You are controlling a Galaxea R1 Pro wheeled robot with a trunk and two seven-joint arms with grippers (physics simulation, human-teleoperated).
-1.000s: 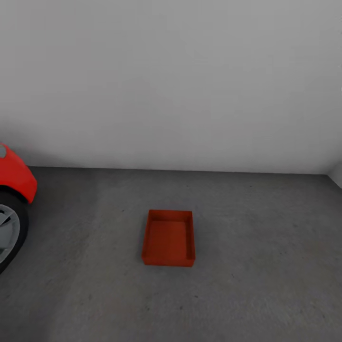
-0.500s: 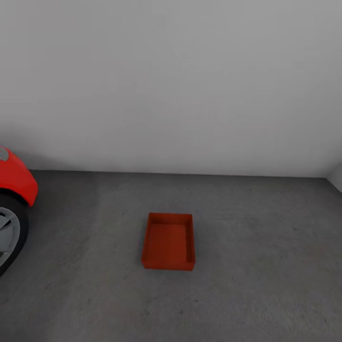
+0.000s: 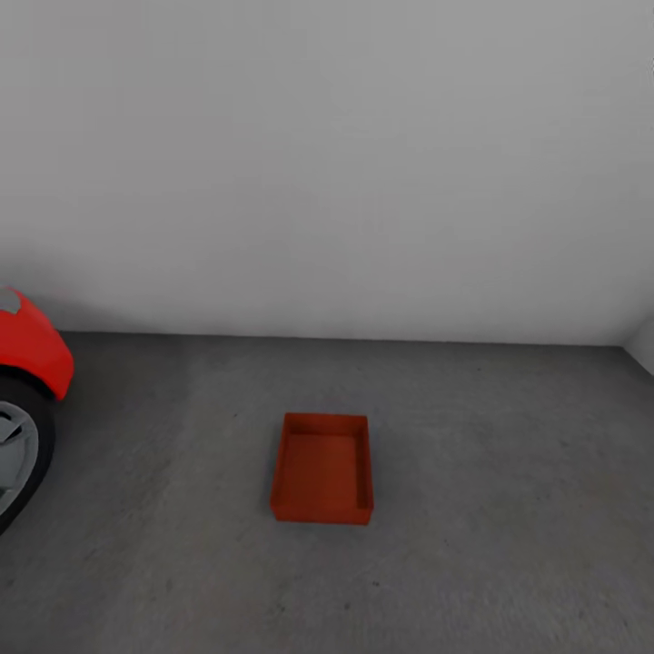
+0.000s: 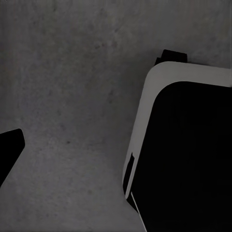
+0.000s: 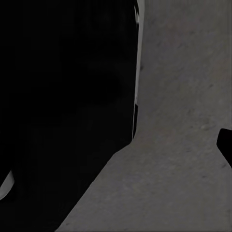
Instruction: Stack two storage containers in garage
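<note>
Concrete floor (image 3: 509,509), dark grey and rough, spreads across the garage beneath a plain light grey wall (image 3: 345,163). One red-orange storage container (image 3: 322,468) sits on that floor near the middle of the head view, open side up, nothing inside it. A red car (image 3: 27,350) with its wheel (image 3: 18,454) stands well apart at the left edge. Both wrist views look down on the same concrete past a dark, white-edged part of the robot (image 4: 188,145). Whether either pincer is open or closed cannot be told.
</note>
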